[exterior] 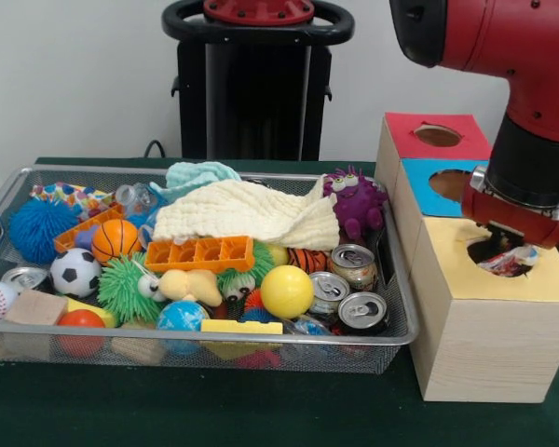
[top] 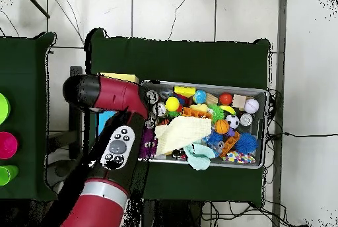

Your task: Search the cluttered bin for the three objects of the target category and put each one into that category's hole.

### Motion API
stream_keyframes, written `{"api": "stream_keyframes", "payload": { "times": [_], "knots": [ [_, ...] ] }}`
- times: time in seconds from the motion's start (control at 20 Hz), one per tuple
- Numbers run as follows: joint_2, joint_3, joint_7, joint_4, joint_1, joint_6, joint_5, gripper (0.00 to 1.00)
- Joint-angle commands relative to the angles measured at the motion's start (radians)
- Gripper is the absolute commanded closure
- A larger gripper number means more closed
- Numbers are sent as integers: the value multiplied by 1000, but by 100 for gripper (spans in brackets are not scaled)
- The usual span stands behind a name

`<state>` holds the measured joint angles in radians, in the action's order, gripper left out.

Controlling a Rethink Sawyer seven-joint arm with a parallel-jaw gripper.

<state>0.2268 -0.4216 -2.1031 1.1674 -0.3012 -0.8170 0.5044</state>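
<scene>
Green tabletop [exterior: 214,410] under wire bin [exterior: 391,279]; end effector [exterior: 508,253] grip indiscernible over yellow box [exterior: 489,326].

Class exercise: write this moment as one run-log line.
gripper: over yellow-topped box hole | load: colourful wrapper at hole | jaws: state unclear | wire bin: cluttered | cream cloth: on pile

The wire mesh bin [exterior: 402,307] is packed wall to wall, leaving no bare floor to reach through. A cream cloth [exterior: 247,216] drapes over the far middle, covering what lies under it. Cans [exterior: 352,265] crowd the near right corner beside a yellow ball [exterior: 287,291]. The gripper [exterior: 505,253] sits right over the yellow box's hole [exterior: 489,250], blocking it; the blue hole [exterior: 452,183] and red hole [exterior: 438,136] behind stand open.
</scene>
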Motion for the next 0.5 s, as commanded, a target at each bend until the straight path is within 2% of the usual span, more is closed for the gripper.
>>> {"api": "stream_keyframes", "payload": {
  "times": [0.05,0.15,0.3,0.5],
  "knots": [
    [-170,53,-220,-77,-9,-333,-90,100],
    [-174,42,-236,-93,-6,-382,-86,100],
    [-179,11,-206,-129,-5,-413,-104,100],
    [-138,-24,-187,-130,-12,-459,-115,100]
  ]
}}
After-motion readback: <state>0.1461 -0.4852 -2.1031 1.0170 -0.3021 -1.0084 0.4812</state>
